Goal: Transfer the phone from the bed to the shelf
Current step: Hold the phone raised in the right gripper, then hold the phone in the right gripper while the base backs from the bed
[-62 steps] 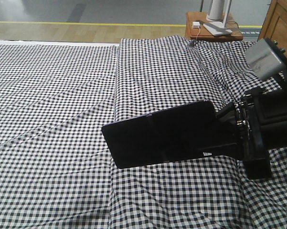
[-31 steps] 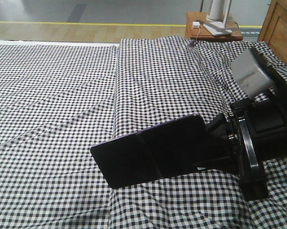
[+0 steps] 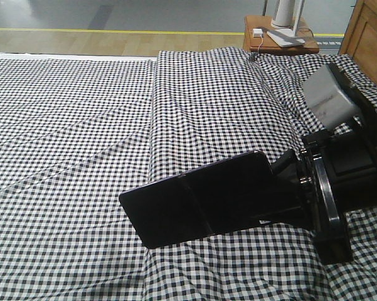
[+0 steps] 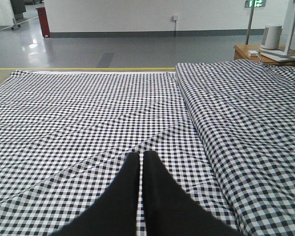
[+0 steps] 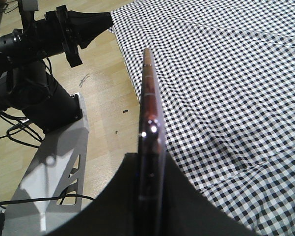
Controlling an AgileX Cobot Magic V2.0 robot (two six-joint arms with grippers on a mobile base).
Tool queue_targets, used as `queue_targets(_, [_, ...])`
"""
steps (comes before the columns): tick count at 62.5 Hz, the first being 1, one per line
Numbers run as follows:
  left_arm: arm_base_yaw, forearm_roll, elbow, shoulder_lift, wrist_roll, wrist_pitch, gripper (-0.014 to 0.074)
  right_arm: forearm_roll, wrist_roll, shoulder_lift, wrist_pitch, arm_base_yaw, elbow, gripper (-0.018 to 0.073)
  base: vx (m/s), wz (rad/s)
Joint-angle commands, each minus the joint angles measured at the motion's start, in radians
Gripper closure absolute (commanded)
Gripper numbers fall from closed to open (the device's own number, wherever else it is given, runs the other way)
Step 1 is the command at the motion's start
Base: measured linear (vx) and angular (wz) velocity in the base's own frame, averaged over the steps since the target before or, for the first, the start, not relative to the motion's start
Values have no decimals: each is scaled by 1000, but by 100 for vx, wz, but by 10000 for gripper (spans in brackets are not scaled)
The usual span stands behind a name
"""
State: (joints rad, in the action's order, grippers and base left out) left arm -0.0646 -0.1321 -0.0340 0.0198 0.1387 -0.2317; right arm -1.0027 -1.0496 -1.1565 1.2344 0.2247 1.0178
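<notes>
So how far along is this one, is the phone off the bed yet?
Done: the phone is grasped, with the right end effector shut on one end of it. In hand: it hangs tilted above the bed, seemingly clear of it. Left: carrying it to the shelf and setting it down; no shelf is clearly in view. The left end effector is shut and empty.

Far beyond the left fingers (image 4: 122, 191), a glossy grey floor (image 4: 113, 49) with a yellow line (image 4: 88, 69) meets a white wall (image 4: 137, 14); a wooden side table (image 4: 243, 50) stands ahead to their right.
</notes>
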Motion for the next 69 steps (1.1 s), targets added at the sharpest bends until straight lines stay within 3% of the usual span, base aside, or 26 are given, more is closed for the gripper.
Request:
queue_targets(1, [-2, -6, -2, 7, -4, 73, 596, -78, -5, 19, 55, -2, 28, 564, 0, 0])
queue_targets(69, [-2, -6, -2, 7, -4, 73, 596, -78, -5, 19, 55, -2, 28, 564, -2, 10])
